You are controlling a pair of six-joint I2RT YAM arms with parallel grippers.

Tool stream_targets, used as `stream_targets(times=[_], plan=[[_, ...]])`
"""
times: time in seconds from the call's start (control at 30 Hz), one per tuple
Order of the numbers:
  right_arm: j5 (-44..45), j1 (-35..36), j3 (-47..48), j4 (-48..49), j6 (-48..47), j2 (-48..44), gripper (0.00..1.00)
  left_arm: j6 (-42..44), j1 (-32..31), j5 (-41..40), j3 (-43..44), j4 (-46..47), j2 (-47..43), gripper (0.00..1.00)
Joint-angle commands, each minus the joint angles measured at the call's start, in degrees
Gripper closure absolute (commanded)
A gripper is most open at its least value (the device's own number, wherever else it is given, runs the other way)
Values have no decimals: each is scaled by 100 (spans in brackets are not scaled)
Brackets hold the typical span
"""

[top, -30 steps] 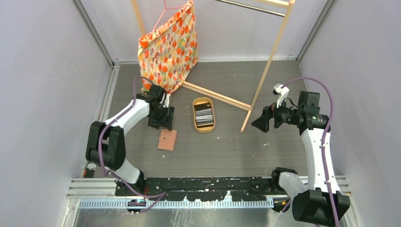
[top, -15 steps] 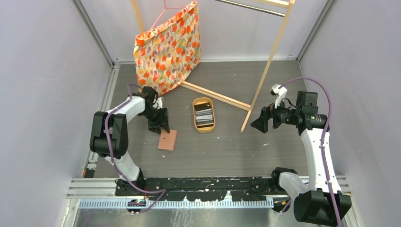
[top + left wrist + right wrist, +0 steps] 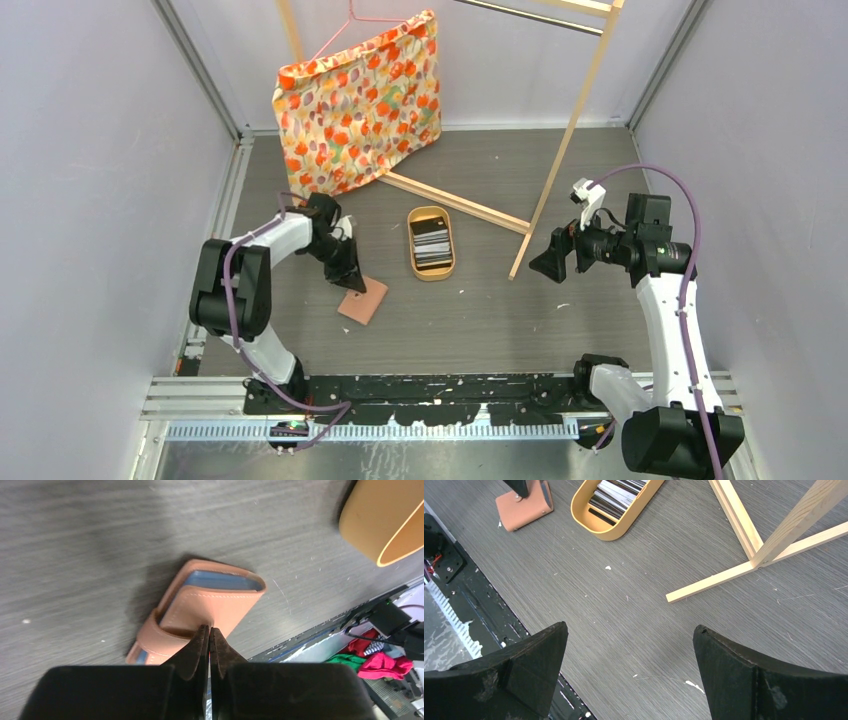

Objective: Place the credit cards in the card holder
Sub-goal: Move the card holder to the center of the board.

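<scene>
- Change: left end effector has gone from spread to clenched, tips on the flap of the wallet. Whether leather is pinched, cannot tell. The wallet has swung askew and is shut.
- Meaning: opening step judged barely begun. The cards all lie in the tray — none transferred.
- Position: wallet at 8 o'clock of the tray, apart from it.
- Room: right end effector released, hovering at 3 o'clock past the rack leg. Bare table at 6 o'clock.

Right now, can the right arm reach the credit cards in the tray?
Probably yes: the right gripper stands open, bare table toward the credit cards, though the wooden rack's foot lies close by.
</scene>
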Motion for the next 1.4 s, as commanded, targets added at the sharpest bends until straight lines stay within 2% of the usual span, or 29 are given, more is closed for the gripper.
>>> stream_targets(times=[0.0,0.17,0.3,0.43,0.57,0.67,0.77,0.87,0.9,1.0,1.03,1.2,1.3,1.37], plan=[[-82,60,59,18,-90,-97,0,-233,-273,-30,-115,119,-485,91],[-86,84,59,-4,-109,-84,0,-93,-266,-567,-58,62,-1255,68],[-82,98,67,-18,-129,-80,0,-122,-227,-1697,3,-453,-1484,46],[-83,128,76,-23,-127,-80,0,-80,-195,-1502,-255,-602,-1162,33],[-74,141,85,-39,-144,-84,0,-143,-201,-1243,-458,-429,-851,32],[-81,148,93,-53,-157,-98,0,-163,-183,-959,-553,-335,-614,36],[-76,167,102,-72,-171,-96,0,-155,-126,-637,-560,-295,-548,53],[-83,177,110,-87,-193,-115,0,-177,-125,-149,-652,-201,-507,61],[-82,185,111,-89,-189,-115,0,-202,-129,-93,-678,-200,-512,66],[-91,202,111,-89,-195,-120,0,-264,-130,212,-819,-117,-630,96],[-91,210,111,-92,-197,-109,0,-287,-130,325,-887,-92,-720,99],[-129,250,103,-94,-198,-62,0,-779,-435,859,-1307,441,-1385,99],[-312,305,65,-106,-194,46,0,-1572,-984,1103,-1616,1235,-1747,100],[-596,377,13,-163,-197,240,0,-2190,-1603,920,-1875,2118,-1835,100]])
